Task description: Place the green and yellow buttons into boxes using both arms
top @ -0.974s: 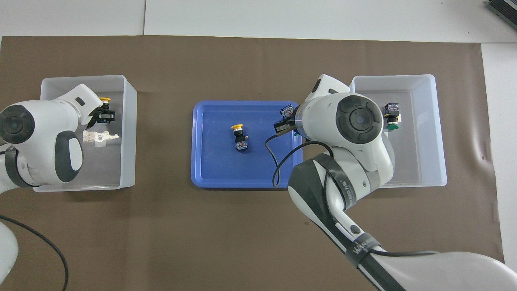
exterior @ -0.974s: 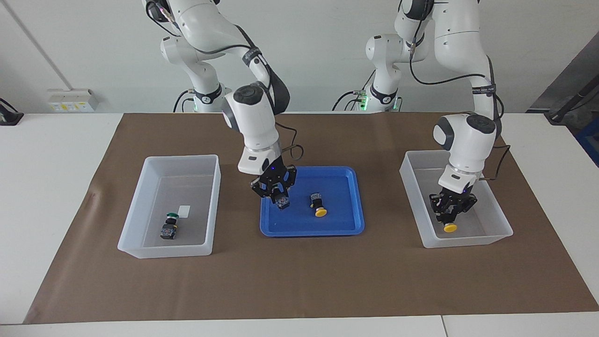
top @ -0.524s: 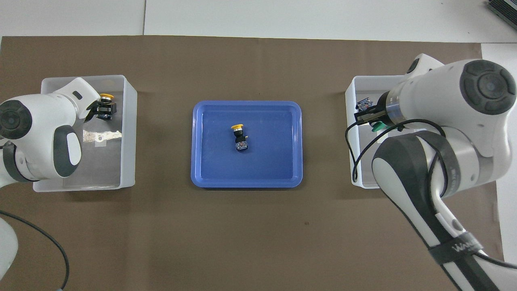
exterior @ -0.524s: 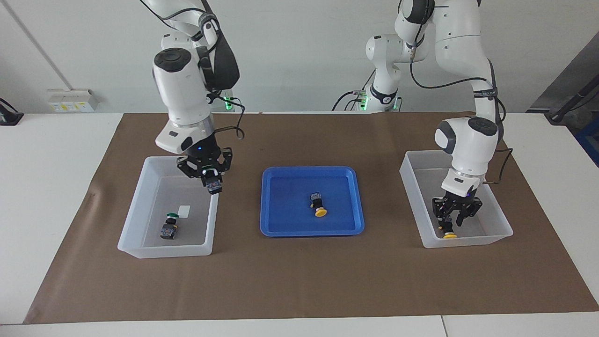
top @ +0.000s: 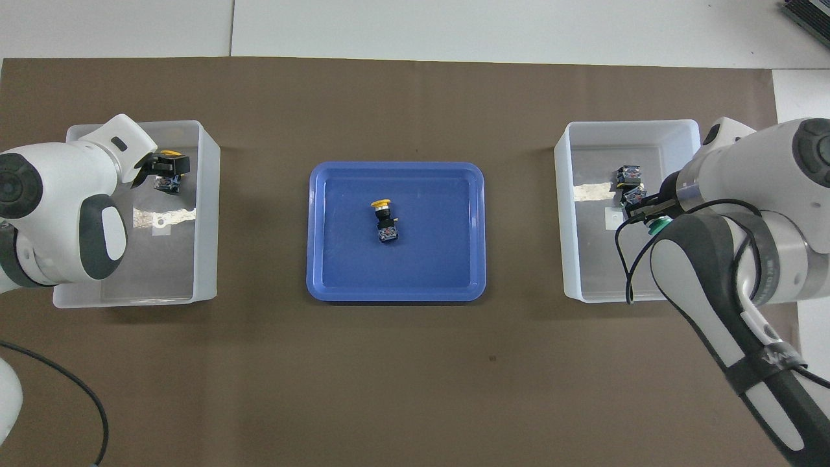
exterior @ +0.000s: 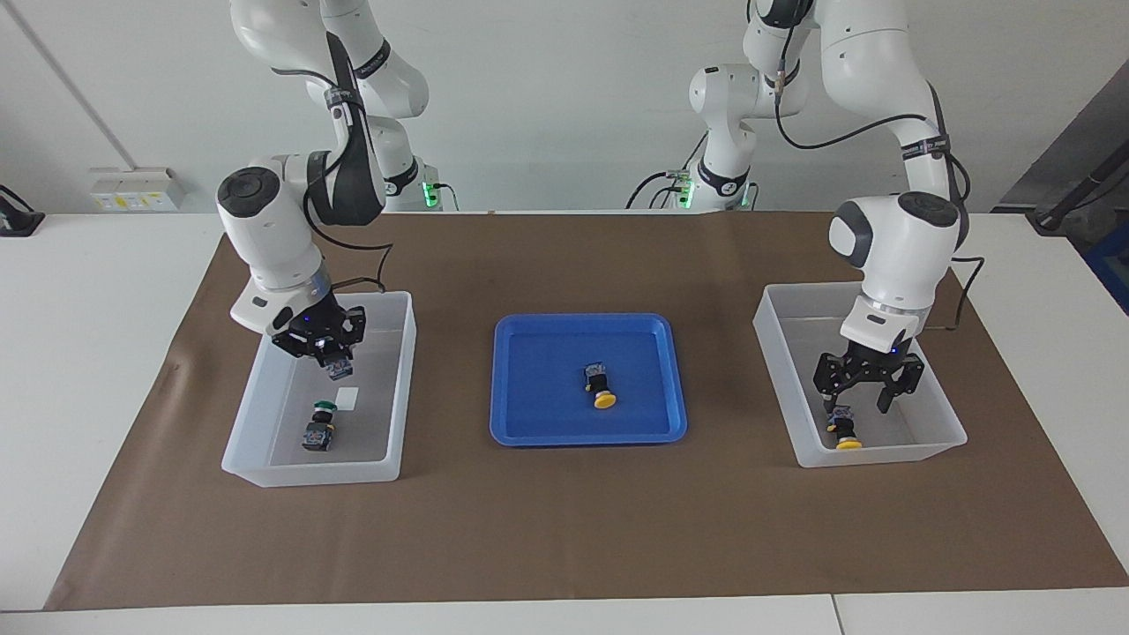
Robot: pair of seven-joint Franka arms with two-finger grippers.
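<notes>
While clamping a green button (exterior: 340,370) in the right gripper (exterior: 331,357) over one box (exterior: 309,472) (for dropping beside its twin (exterior: 319,428)), spreads the left gripper (exterior: 854,406) wide just above a yellow button (exterior: 842,434) lying in the other box (exterior: 882,454), evidently let go; leaves another yellow (exterior: 602,392) in the tray (exterior: 586,438).

The left arm (exterior: 891,238) comes down from its base with its elbow high, its forearm dropping steeply and the wrist turned down at a slant. The left gripper (exterior: 867,397) hangs low with its fingers (exterior: 885,399) spread apart and nothing between them. The right arm (exterior: 282,238) folds out toward its own end of the table, elbow bent sharply, wrist tipped downward and slightly inward. The right gripper (exterior: 335,363) points down with its fingertips pinched on a small green button (exterior: 338,368), whose black body hangs below them.
</notes>
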